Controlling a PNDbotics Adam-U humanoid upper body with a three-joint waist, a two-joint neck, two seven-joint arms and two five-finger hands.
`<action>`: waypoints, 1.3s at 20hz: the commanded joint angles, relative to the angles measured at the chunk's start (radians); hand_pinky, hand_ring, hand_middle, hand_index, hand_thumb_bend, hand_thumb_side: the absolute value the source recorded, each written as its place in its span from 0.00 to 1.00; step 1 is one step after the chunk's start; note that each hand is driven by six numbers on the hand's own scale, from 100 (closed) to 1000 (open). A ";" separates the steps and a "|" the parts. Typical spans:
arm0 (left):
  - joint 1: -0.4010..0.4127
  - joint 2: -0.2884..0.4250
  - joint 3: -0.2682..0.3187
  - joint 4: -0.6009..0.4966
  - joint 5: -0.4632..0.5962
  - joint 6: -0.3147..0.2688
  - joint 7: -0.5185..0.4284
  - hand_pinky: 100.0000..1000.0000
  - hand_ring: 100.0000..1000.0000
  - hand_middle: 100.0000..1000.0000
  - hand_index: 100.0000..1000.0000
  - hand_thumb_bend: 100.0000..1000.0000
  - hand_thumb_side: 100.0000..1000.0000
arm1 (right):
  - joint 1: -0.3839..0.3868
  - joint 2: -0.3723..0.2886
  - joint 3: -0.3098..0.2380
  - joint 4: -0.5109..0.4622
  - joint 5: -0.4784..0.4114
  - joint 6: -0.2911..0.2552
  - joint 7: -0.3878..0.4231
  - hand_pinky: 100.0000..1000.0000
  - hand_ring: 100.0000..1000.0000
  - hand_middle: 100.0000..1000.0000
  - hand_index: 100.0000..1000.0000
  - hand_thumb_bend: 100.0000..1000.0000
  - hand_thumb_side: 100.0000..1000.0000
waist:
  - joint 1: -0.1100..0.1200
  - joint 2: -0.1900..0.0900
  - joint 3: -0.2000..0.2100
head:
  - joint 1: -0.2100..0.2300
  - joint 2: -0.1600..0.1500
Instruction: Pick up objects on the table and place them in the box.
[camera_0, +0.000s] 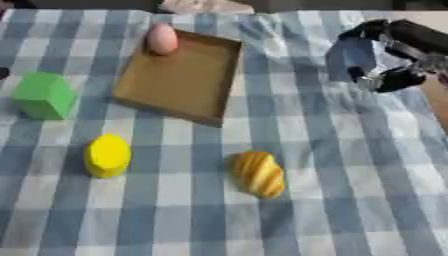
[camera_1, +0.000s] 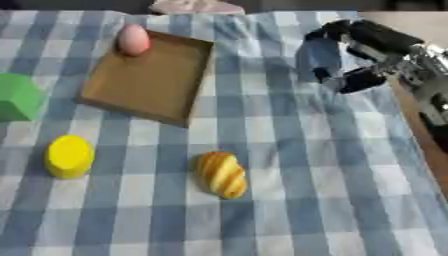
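Right hand (camera_1: 350, 60) is at the upper right, above the checked cloth on the table (camera_0: 350, 200), fingers curled around a blue-grey cube, so holding it as far as I can see. It's well apart from every other loose item; my read is it's carrying the cube, not between picks.

Box (camera_0: 179, 77) lies flat at upper centre, turned askew to the cloth's stripes, open side up for easy drops. Pink egg (camera_0: 162, 38) is at the box's far corner; can't tell if it's inside or perched on the rim.

Still out on the cloth: green block (camera_0: 42, 95) at left, yellow cylinder (camera_0: 107, 155) nearer, croissant (camera_0: 257, 174) near centre. All spaced apart, so each looks reachable without bumping a neighbour.

Left hand not visible. Right forearm is cut off by the right edge. A dark shape at the far left edge of the left eye view is unidentifiable. Pale cloth-like thing at the top edge, unclear.
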 joint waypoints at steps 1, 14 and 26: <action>-0.009 0.018 0.004 -0.020 -0.003 -0.004 -0.002 0.73 0.82 0.70 0.85 0.00 0.59 | -0.049 -0.047 -0.008 -0.082 -0.083 0.010 0.048 0.79 0.58 0.17 0.62 0.00 0.09 | -0.003 -0.029 -0.002 | -0.007 -0.003; -0.043 0.024 -0.020 -0.020 0.017 -0.005 -0.027 0.73 0.82 0.70 0.85 0.00 0.59 | -0.299 0.153 0.095 0.027 -0.158 -0.057 0.367 0.82 0.64 0.30 0.68 0.00 0.12 | -0.030 -0.034 0.064 | -0.092 -0.006; -0.108 0.028 -0.037 -0.020 0.036 -0.017 -0.049 0.73 0.82 0.70 0.85 0.00 0.59 | -0.370 0.295 0.051 0.202 0.054 -0.158 0.336 0.81 0.67 0.35 0.70 0.00 0.13 | -0.073 0.002 0.163 | -0.157 -0.026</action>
